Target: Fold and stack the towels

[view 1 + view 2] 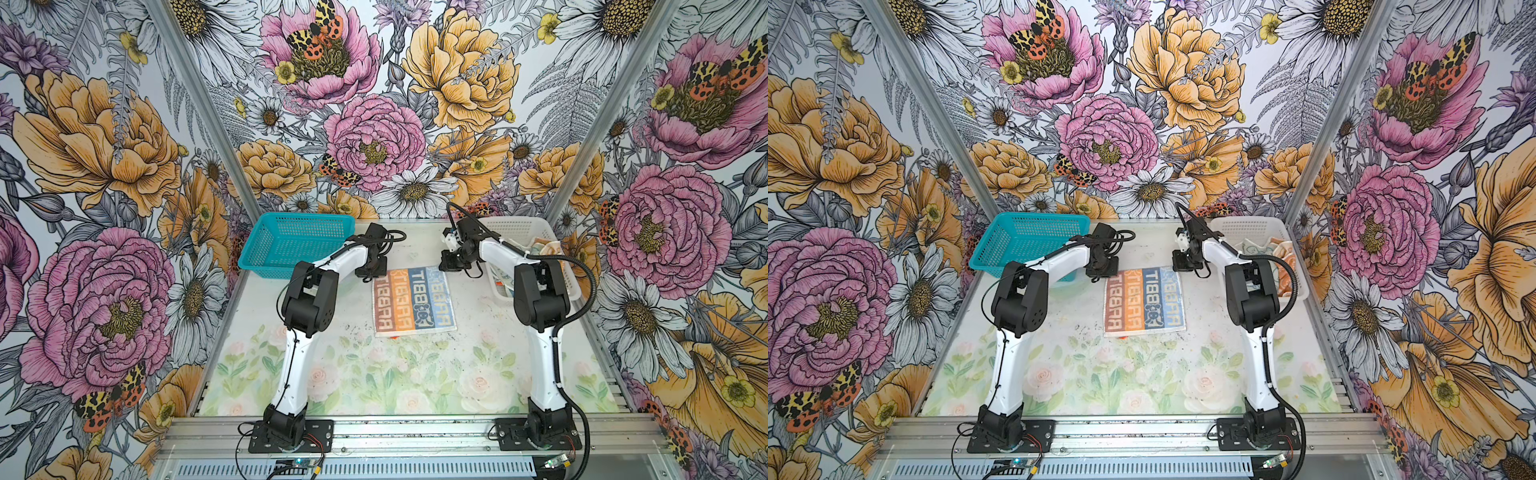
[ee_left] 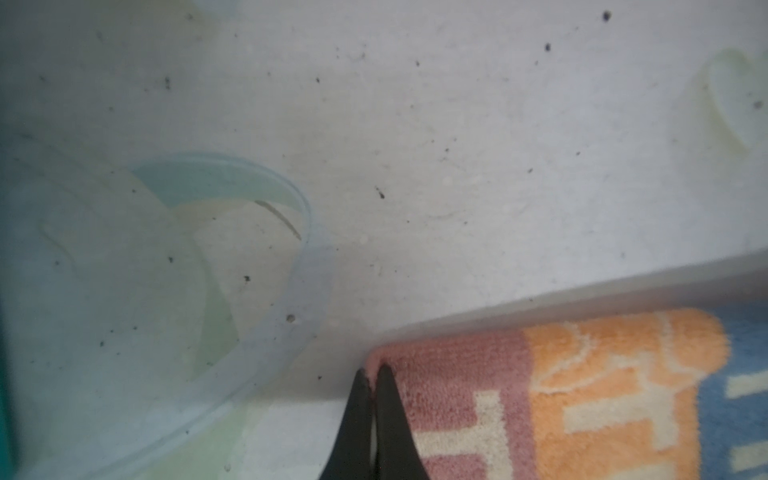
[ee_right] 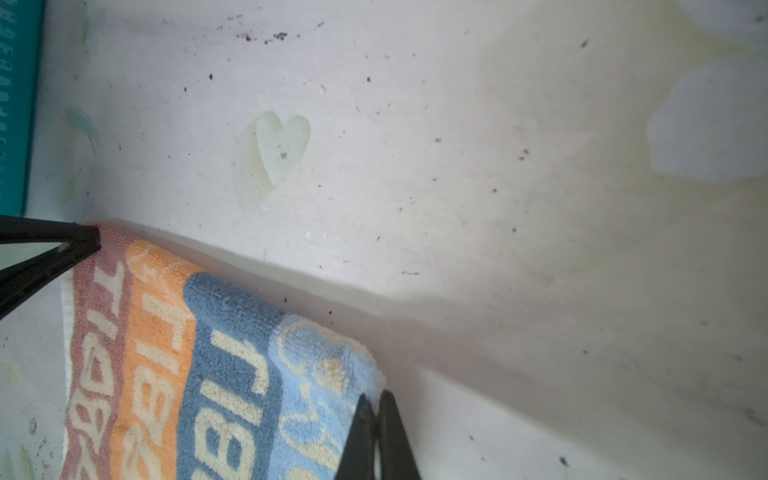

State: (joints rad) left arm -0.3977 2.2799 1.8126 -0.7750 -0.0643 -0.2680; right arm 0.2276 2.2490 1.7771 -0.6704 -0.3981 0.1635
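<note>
The striped towel, with pink, orange, dark blue and light blue bands and "RABBIT" lettering, lies flat mid-table. My left gripper is shut on its far left pink corner, as the left wrist view shows. My right gripper is shut on the far right light-blue corner. Both corners are pinched up slightly off the table. The towel's far edge runs between the two grippers. Two more towels, orange and cream, lie crumpled in the white basket, partly hidden by my right arm.
A teal mesh basket stands at the back left, close behind my left gripper. The white mesh basket stands at the back right. Floral walls close in three sides.
</note>
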